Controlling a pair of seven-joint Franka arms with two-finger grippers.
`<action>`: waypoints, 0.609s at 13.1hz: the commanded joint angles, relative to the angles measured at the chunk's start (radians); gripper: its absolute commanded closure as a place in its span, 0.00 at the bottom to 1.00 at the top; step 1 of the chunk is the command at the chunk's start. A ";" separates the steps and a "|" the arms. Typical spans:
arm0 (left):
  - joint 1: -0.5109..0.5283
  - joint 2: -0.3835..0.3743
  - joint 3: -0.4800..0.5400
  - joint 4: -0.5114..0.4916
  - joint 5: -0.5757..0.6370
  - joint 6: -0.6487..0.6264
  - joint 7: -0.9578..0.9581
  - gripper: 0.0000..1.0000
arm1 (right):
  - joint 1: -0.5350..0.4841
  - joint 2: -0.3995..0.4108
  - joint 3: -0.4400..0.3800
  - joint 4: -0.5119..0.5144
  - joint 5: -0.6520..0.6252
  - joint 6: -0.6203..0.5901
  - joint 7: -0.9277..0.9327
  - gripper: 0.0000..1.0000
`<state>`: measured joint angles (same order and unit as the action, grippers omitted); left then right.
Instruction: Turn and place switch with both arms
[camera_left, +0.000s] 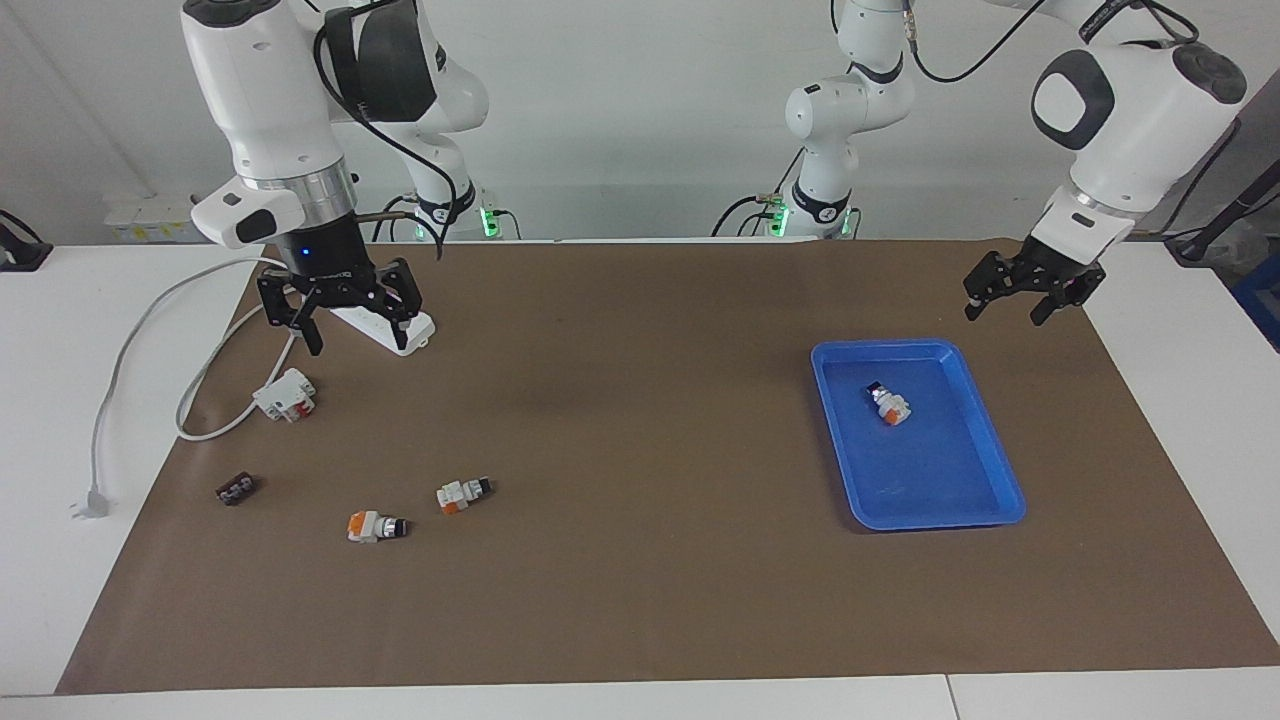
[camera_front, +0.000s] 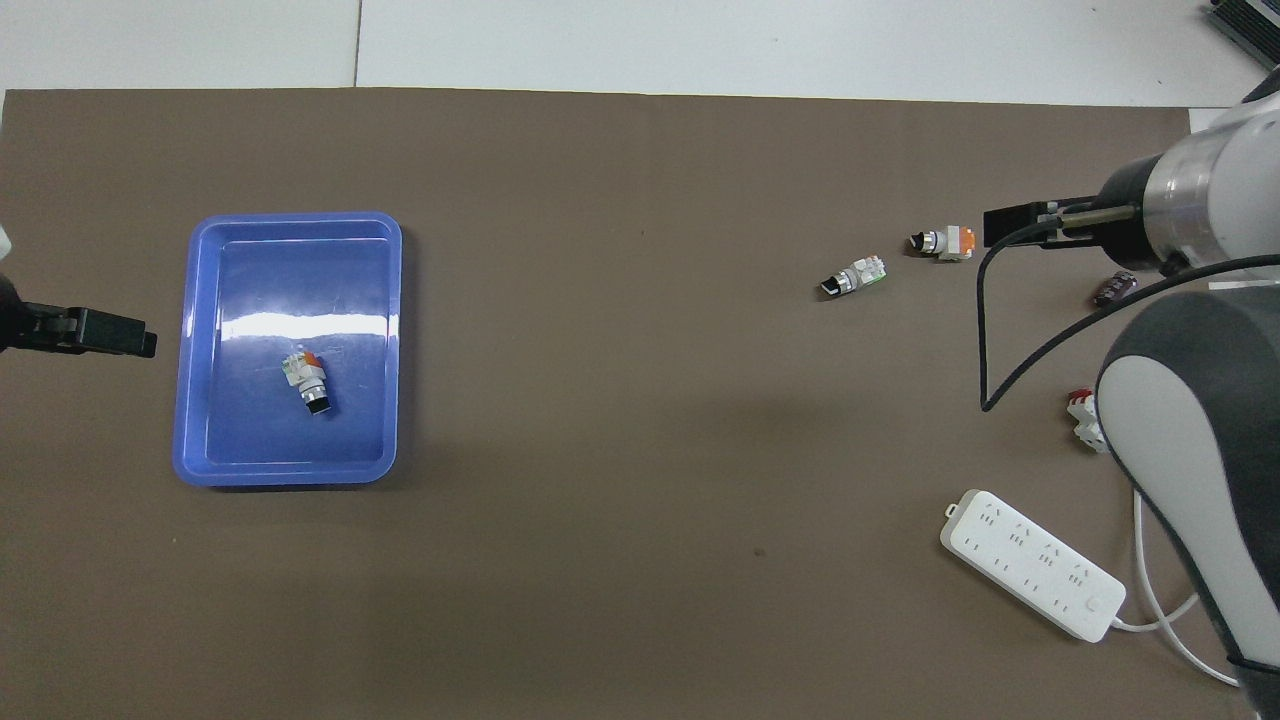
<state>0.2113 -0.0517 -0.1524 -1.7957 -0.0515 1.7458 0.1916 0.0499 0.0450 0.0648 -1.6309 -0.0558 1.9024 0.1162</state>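
Observation:
The switch (camera_left: 888, 403) lies on its side in the blue tray (camera_left: 920, 346), free of both grippers, white with an orange-red patch and its black knob end toward the robots. The overhead view shows it (camera_front: 307, 380) in the tray (camera_front: 290, 217) with a little green at its blocky end. My left gripper (camera_left: 1022, 300) is open and empty, raised beside the tray's corner toward the left arm's end (camera_front: 95, 333). My right gripper (camera_left: 342, 325) is open and empty over the brown mat and shows at the edge of the overhead view (camera_front: 1012, 225).
Two similar switches (camera_left: 377, 526) (camera_left: 463, 494) lie on the brown mat toward the right arm's end. A white-and-red block (camera_left: 285, 395), a small dark block (camera_left: 236, 489) and the strip's cable and plug (camera_left: 90, 503) lie nearby.

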 joint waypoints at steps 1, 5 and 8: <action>-0.071 0.000 -0.003 0.108 0.085 -0.162 -0.122 0.01 | -0.005 -0.030 0.007 0.005 -0.029 -0.110 0.078 0.00; -0.168 0.001 -0.010 0.194 0.084 -0.268 -0.248 0.01 | -0.004 -0.060 0.010 -0.007 -0.024 -0.235 0.125 0.00; -0.233 0.001 -0.010 0.217 0.085 -0.304 -0.294 0.01 | -0.016 -0.060 0.009 -0.004 -0.006 -0.249 0.118 0.00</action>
<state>0.0110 -0.0611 -0.1686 -1.6174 0.0084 1.4902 -0.0774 0.0496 -0.0033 0.0674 -1.6247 -0.0644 1.6612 0.2164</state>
